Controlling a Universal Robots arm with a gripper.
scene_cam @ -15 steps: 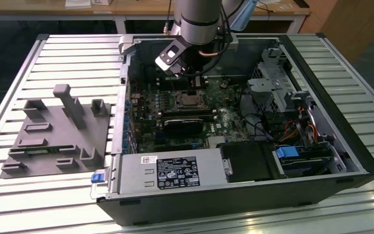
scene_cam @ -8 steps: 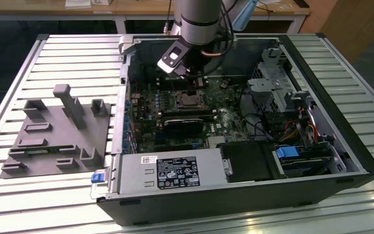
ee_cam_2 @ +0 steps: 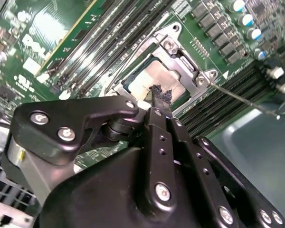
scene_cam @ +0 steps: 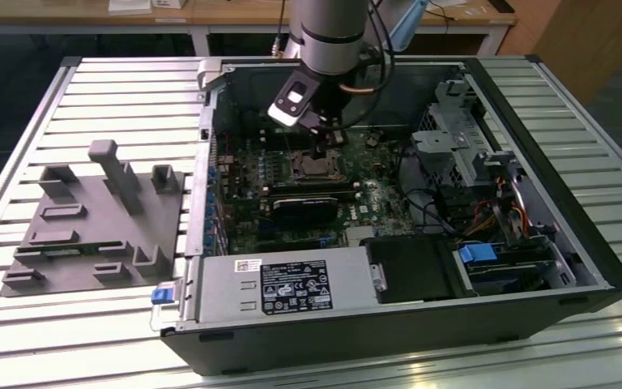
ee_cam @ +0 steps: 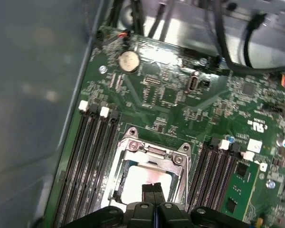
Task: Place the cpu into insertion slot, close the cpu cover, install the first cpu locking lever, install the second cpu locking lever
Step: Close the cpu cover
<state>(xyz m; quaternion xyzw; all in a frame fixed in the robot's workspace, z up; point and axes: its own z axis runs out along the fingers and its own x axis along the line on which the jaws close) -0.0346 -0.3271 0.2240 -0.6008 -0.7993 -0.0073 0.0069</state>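
**Gripper poised over the slot inside the opened case.**

In both wrist views my fingers are pressed together with nothing between them. Their tip is on or just above the cpu; I cannot tell which. The cpu lies flat in the slot, with the cover down around it as a silver frame. One lever, a thin rod, stands free of the board beside the frame, and I cannot make out the other. I judge the cover step nearly done and that lever not yet locked. To do it well, I would press straight down on the frame's rim rather than the chip's middle. I would keep the force light, see the cover flat at every corner, and stay off the memory slots.
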